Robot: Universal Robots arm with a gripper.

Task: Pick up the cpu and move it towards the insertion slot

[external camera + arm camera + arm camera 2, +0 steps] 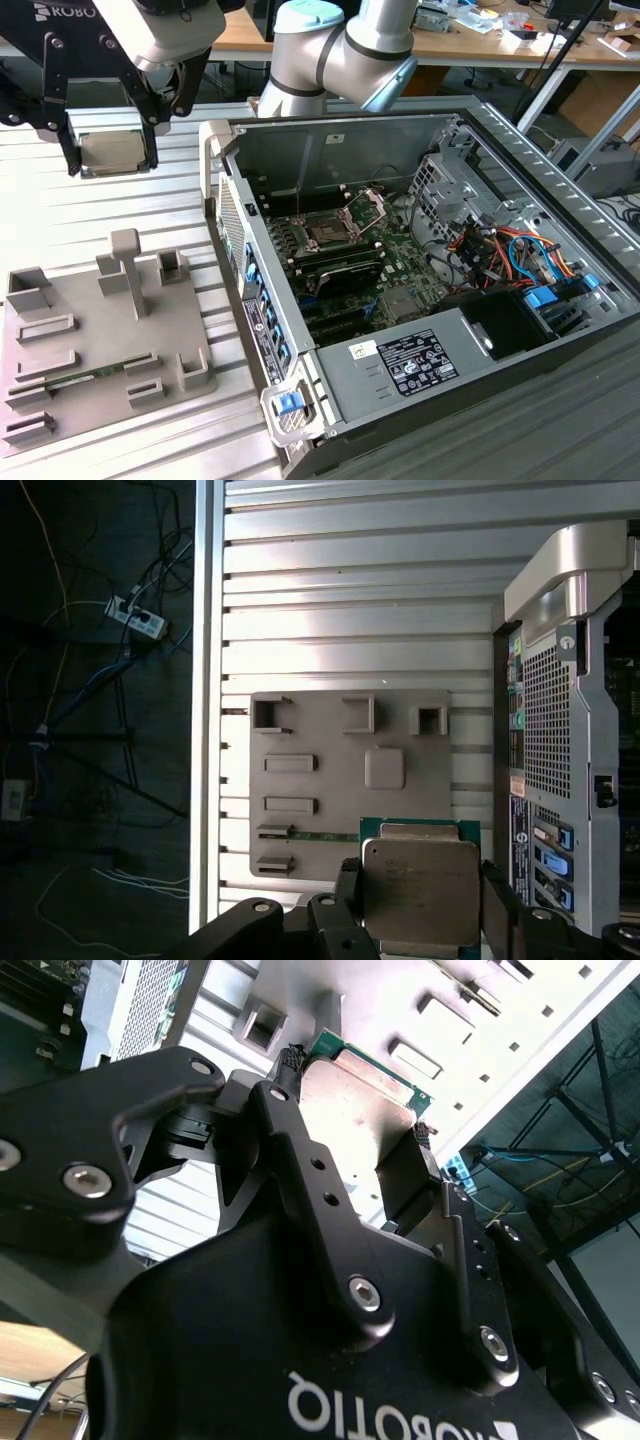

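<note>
The claw [112, 150] is clamped on the cpu [420, 890], its 2 dark fingers [347, 885] pressing opposite edges of the chip, so the silvery metal top lies flat and faces up between them. The chip hangs in the air, clear of the table [60, 215] and toward the exterior view's left of the open computer case [300, 150]. It is well apart from the insertion slot [325, 232], which sits on the board inside the case with its metal bracket [372, 205] swung up. The table is a run of ribbed, silvery aluminium slats, bright where the light falls. On it lies the grey tray [90, 340], with its raised blocks and shallow recesses, just beside the case. In the first wrist view the chip overlaps the tray's near edge. The pale arm [340, 45] bends down from behind the case. Past the table's edge the room falls away to a dark floor [100, 860] – a white power strip [135, 620] lies there among loose cables [110, 885]. In the exterior view a wooden table [470, 42] stands at the back, strewn with small bits of gear.
</note>
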